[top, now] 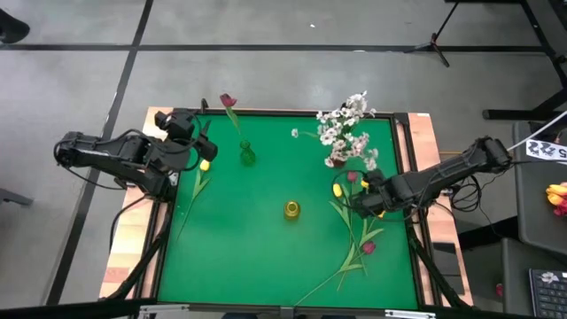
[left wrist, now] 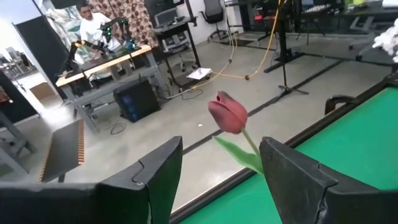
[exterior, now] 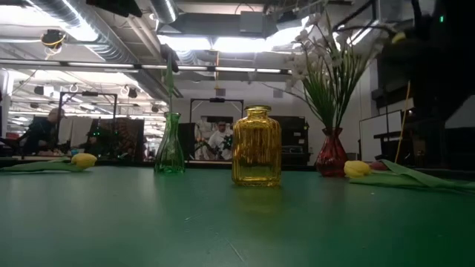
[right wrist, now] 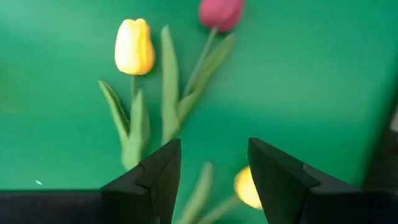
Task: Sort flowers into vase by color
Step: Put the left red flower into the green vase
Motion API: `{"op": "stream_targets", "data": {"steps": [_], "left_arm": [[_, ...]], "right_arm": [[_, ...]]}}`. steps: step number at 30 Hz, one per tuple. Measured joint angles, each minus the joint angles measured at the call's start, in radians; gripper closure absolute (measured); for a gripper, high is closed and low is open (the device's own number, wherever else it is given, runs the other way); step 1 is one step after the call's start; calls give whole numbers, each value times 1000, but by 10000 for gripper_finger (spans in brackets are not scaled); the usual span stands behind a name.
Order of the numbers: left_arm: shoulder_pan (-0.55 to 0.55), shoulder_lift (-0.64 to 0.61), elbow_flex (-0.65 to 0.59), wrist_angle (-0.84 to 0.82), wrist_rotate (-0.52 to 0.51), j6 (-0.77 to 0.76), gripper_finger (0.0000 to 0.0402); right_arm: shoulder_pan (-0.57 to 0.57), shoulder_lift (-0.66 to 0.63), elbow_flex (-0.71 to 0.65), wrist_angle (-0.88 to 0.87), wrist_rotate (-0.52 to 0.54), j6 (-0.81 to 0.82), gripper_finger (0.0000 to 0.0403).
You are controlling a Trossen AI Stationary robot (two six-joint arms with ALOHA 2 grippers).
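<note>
Green tabletop (top: 266,257) lay under us: our right gripper (right wrist: 214,180), spread open and empty, hovered directly above the loose tulips (right wrist: 134,46), stems running lengthwise ahead; the left gripper (left wrist: 221,180) waited open.

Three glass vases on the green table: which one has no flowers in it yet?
The yellow ribbed glass vase at the table's centre is empty. The slim green glass vase holds a dark red tulip; the red glass vase holds white blossom sprays.

Three vases (top: 291,209) stand mid-table, loose flowers (top: 356,249) lying at both sides.
</note>
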Motion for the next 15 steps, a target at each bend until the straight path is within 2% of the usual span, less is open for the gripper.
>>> {"op": "stream_targets", "data": {"steps": [5, 7, 9, 15], "left_arm": [[0, 2, 0, -14, 0, -16, 188], [0, 2, 0, -14, 0, -16, 188], [0, 2, 0, -14, 0, -15, 188], [0, 2, 0, -14, 0, -14, 188]], "right_arm": [[-26, -12, -151, 217, -3, 13, 214], [-28, -12, -192, 284, 31, 34, 214], [-39, -12, -228, 342, 74, 43, 214], [-51, 0, -294, 465, 102, 42, 214]]}}
